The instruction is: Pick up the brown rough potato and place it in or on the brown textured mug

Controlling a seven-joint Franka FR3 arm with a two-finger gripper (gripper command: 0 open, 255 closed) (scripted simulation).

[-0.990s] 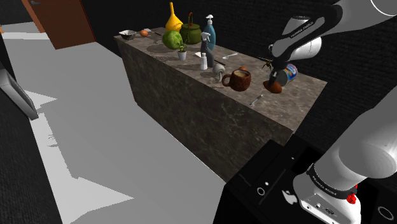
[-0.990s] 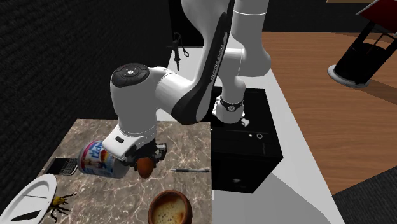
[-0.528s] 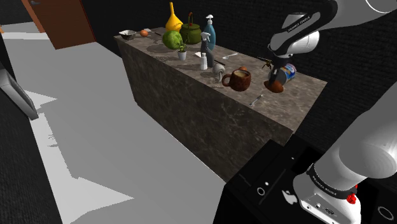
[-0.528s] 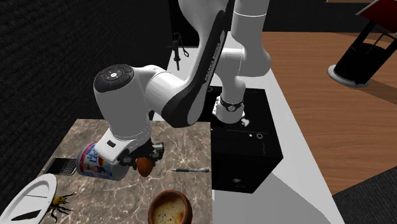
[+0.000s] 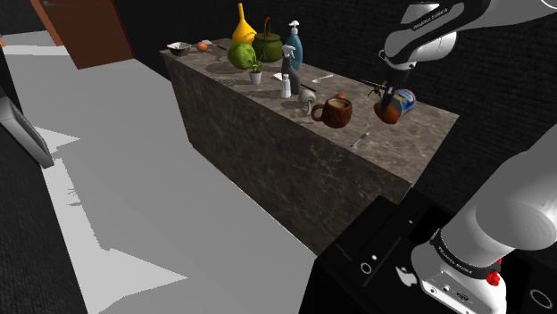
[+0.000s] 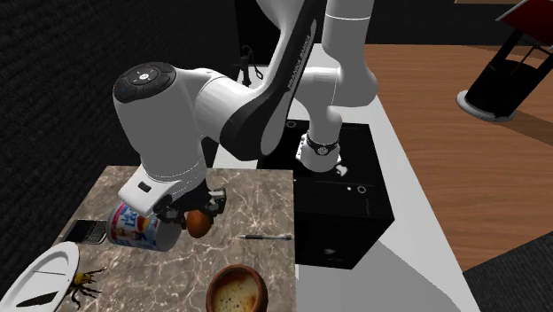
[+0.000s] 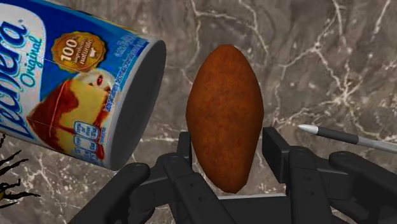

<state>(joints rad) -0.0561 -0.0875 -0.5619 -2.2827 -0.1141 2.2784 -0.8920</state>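
Item: potato (image 7: 226, 118), gripped in our hand (image 7: 228, 149) beside a lying can (image 7: 76, 76), held clear of the surface (image 7: 318, 63), we judge, for carriage to the mug (image 6: 237, 292).

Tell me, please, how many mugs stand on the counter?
1: the brown mug on the counter, to the shoulder view's left of the held potato. Far-end items could hide another.

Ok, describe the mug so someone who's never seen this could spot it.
Look at the long dark marble counter ahead of the black stand. Toward its stand end, a brown mug sits near the toppled printed can. It is the only handled cup, with a tan, coffee-like filling.
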